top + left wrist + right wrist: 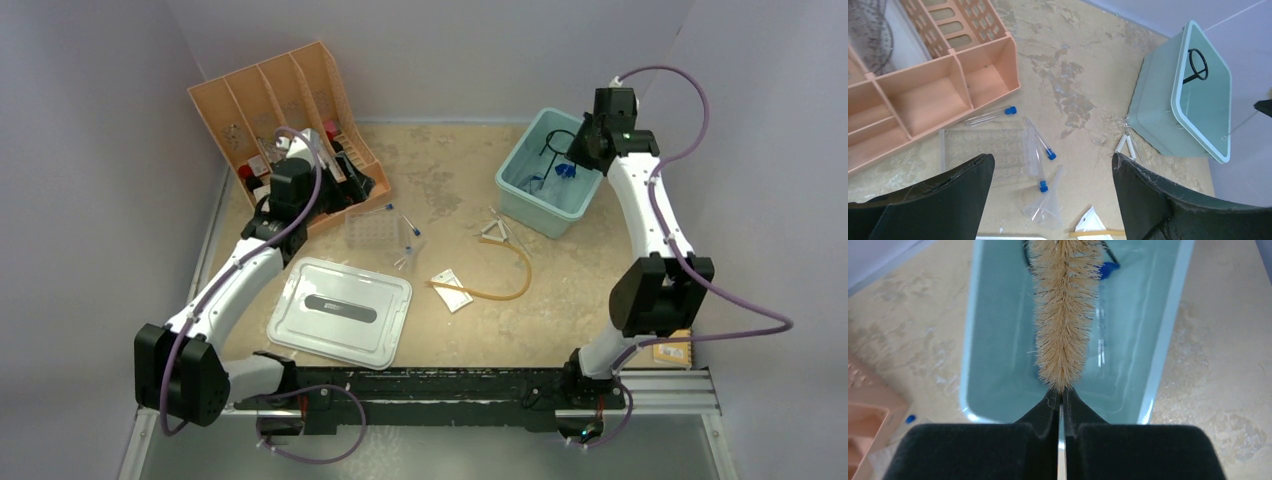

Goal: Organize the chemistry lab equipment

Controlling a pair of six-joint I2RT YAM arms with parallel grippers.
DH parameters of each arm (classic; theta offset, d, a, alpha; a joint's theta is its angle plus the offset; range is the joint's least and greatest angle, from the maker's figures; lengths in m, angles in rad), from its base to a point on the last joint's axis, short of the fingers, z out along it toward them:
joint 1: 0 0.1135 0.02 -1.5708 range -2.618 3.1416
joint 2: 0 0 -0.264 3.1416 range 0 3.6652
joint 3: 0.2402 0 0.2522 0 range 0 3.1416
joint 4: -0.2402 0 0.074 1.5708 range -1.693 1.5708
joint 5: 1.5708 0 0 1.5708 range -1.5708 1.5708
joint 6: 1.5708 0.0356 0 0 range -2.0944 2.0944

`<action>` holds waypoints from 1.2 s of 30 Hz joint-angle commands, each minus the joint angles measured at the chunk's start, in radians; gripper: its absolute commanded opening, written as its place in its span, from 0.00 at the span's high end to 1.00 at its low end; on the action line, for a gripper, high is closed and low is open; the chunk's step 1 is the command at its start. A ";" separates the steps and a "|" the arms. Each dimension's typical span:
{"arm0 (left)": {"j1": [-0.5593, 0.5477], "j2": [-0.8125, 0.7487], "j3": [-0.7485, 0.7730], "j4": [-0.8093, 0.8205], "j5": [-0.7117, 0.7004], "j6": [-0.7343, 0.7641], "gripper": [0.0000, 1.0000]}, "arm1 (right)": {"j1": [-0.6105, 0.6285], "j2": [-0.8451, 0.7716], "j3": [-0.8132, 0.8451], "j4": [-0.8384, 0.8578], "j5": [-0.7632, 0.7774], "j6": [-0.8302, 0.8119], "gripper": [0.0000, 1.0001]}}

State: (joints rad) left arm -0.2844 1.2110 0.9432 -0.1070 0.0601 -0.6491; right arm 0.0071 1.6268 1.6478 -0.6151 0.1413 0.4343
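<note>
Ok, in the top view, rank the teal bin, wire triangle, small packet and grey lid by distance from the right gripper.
1. Teal bin, right under the right gripper.
2. Wire triangle, left of the bin.
3. Small white packet, mid-table.
4. Grey-white lid, near left.

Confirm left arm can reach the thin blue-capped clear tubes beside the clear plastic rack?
Probably yes. The left tool is open near the thin blue-capped clear tubes, nothing covers them; the clear plastic rack lies close alongside.
</note>
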 commanded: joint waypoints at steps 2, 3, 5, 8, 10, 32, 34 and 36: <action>-0.005 0.078 0.063 0.162 0.111 0.067 0.14 | -0.062 0.098 0.087 -0.048 0.089 0.036 1.00; -0.006 0.090 0.065 0.176 0.116 0.068 0.14 | -0.066 0.123 0.099 -0.053 0.099 0.020 1.00; -0.005 0.112 0.076 0.187 0.128 0.070 0.14 | -0.077 0.168 0.133 -0.072 0.102 -0.003 1.00; -0.006 0.124 0.093 0.172 0.140 0.093 0.15 | -0.079 0.223 0.171 -0.099 0.106 -0.036 1.00; -0.006 0.127 0.092 0.171 0.138 0.107 0.15 | -0.079 0.247 0.178 -0.098 0.098 -0.049 1.00; -0.006 0.086 0.073 0.114 0.123 0.160 0.15 | -0.075 0.380 0.185 -0.085 0.202 0.043 0.74; -0.006 0.084 0.073 0.111 0.117 0.167 0.14 | -0.072 0.357 0.181 -0.068 0.204 0.031 0.67; -0.006 0.086 0.078 0.111 0.116 0.169 0.14 | -0.068 0.333 0.183 -0.052 0.185 0.013 0.63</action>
State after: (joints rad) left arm -0.2848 1.3289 1.0023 -0.0235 0.1829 -0.5121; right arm -0.0715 2.0430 1.7981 -0.6933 0.2981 0.4595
